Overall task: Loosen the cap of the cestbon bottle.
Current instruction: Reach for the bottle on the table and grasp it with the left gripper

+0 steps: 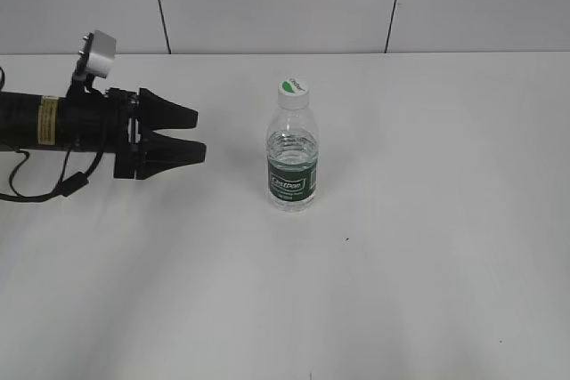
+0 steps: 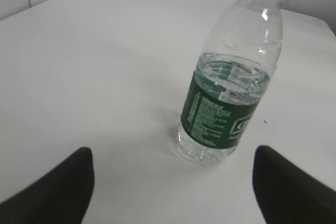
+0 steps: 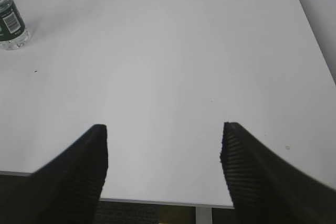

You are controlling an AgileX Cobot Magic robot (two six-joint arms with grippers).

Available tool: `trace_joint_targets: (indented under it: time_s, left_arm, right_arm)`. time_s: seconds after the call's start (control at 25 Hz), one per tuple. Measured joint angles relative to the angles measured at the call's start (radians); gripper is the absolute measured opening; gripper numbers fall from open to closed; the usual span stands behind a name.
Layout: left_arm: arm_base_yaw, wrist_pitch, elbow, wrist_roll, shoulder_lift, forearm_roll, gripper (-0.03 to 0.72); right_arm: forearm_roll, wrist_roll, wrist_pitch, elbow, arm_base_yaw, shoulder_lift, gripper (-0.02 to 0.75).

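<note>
1. The cestbon bottle [image 1: 292,156] stands upright on the white table [image 1: 427,264], near its middle, partly filled with water. It serves as the landmark for everything else here.
2. The cap [image 1: 293,89] sits on top of the bottle's narrow neck, white with a green mark, and appears fully seated; nothing touches it, so the loosening looks not yet begun.
3. The left gripper [image 1: 198,133] lies level to the left of the bottle, well apart from it, at about the height of the bottle's shoulder. Its fingers are spread apart and hold nothing.
4. In the left wrist view the bottle [image 2: 226,93] stands ahead between the two dark fingertips [image 2: 58,187], which suggests the arm is lined up to close round the body and steady it.
5. The right gripper [image 3: 164,169] is out of the exterior view. Its wrist camera shows its ribbed fingers wide and empty, at the table's edge, with the bottle [image 3: 10,22] far off to the upper left.
6. By my reading, one arm should brace the bottle while the other turns the cap; the smooth, light bottle could tip or spin if gripped loosely.
</note>
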Motion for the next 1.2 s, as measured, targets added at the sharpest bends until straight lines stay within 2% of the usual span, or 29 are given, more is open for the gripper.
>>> trace_joint_targets:
  time_s: [0.64,1.0,1.2]
  left_arm:
    - [-0.227,-0.002,-0.205,0.003,0.220,0.003,0.559]
    - [-0.316,0.001,-0.286,0.003,0.235,-0.029,0.559]
    - [-0.330,-0.003,-0.289,0.004,0.243,-0.089,0.559]
  right_arm:
    - [0.000,0.000,0.000,0.000,0.000,0.000,0.517]
    - [0.000,0.000,0.000,0.000,0.000,0.000,0.517]
    - [0.000,0.000,0.000,0.000,0.000,0.000,0.517]
